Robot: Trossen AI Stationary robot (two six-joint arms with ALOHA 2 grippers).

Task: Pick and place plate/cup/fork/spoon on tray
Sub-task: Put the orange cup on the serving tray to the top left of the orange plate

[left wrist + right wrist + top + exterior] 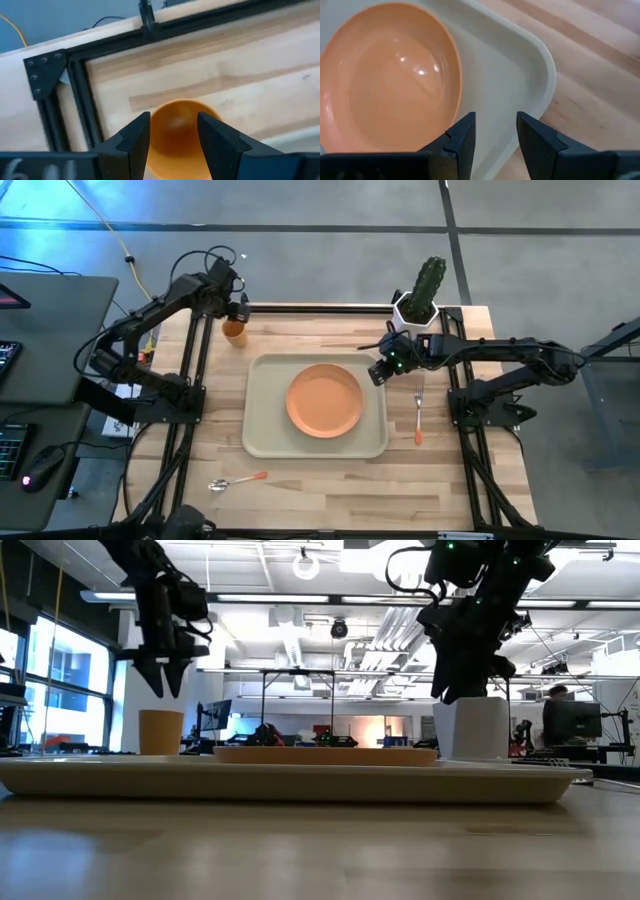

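Orange plate [325, 400] lies on tray [265, 442]. Cup [234, 330] pickup in hand: left gripper [172, 131] hovers above, fingers spread; must descend. Right gripper [495, 131] spread, empty.

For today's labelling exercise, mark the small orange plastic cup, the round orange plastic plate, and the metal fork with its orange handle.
Small orange plastic cup [233, 330], high view, on its open top.
Round orange plastic plate [324, 400], high view, on its flat middle.
Metal fork with orange handle [419, 417], high view, on mid-shaft.

Left gripper [235, 311] hangs parted; right gripper [379, 371] too (both raised).
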